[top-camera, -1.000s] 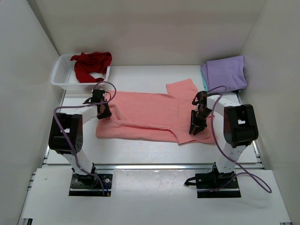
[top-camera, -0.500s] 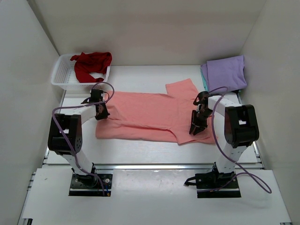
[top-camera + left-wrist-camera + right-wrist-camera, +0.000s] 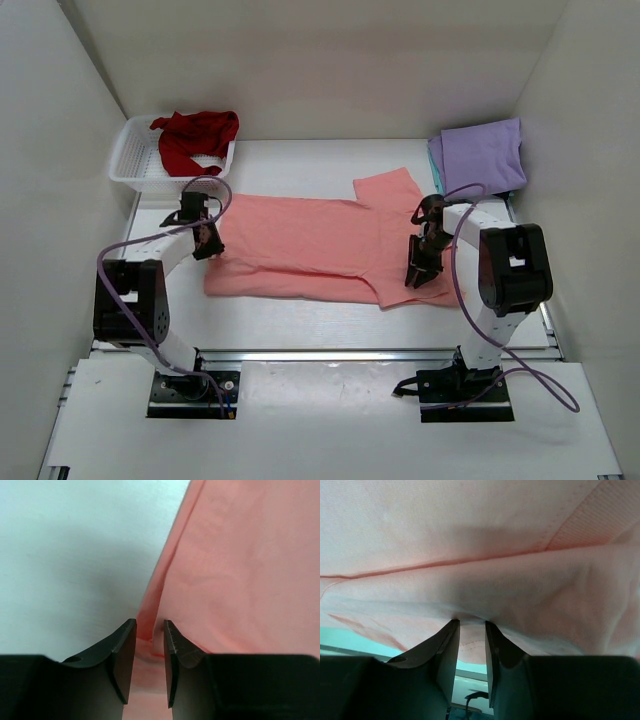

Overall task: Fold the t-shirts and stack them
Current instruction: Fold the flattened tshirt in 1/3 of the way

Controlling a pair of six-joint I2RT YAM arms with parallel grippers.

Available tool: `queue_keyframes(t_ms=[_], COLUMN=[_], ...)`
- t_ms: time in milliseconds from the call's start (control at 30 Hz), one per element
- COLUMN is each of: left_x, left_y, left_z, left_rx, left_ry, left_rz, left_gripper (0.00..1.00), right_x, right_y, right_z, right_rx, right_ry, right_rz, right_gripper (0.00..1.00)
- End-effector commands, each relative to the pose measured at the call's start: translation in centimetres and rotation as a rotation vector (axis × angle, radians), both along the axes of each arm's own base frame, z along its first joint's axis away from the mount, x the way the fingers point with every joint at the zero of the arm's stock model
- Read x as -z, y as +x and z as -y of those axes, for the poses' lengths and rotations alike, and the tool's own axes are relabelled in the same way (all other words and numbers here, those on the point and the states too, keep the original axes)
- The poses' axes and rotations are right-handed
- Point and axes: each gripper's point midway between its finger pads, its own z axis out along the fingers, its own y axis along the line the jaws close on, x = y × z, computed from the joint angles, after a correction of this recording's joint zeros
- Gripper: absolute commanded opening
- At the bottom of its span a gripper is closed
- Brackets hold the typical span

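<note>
Salmon-pink soft cloth t-shirt (image 3: 310,245) spread flat on white table (image 3: 300,320), between both arms.
Light, limp, will drape, so take it by hems or corners. Right gripper (image 3: 471,624) slightly parted over the cloth; left gripper (image 3: 149,625) narrowly parted at side edge, grip unclear.

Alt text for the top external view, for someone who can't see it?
A salmon-pink t-shirt lies spread on the table, left gripper at its left edge, right gripper at its right end. A dark red t-shirt sits in a basket far left; a folded lavender t-shirt far right.
</note>
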Motion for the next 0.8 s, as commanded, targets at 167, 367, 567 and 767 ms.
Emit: queue_keyframes(t_ms=[167, 367, 567, 767], left_x=[-13.6, -9.1, -3.8, -0.5], left_y=[5.8, 0.9, -2.8, -3.9], left_z=[4.6, 7.9, 9.3, 10.3], left_rx=[0.036, 0.068, 0.108, 0.172], left_ry=[-0.134, -0.24, -0.205, -0.1], left_rz=[0.378, 0.28, 0.172, 0.027], left_gripper=[0.35, 0.33, 0.32, 0.34], right_x=[-2.5, -4.0, -3.0, -0.5], right_y=[2.3, 3.5, 2.7, 1.1], right_z=[0.9, 1.1, 0.3, -0.3], right_rx=[-0.047, -0.001, -0.013, -0.028], right_ry=[-0.114, -0.099, -0.099, -0.146], right_rz=[0.152, 0.245, 0.238, 0.176], right_gripper=[0.26, 0.32, 0.32, 0.33])
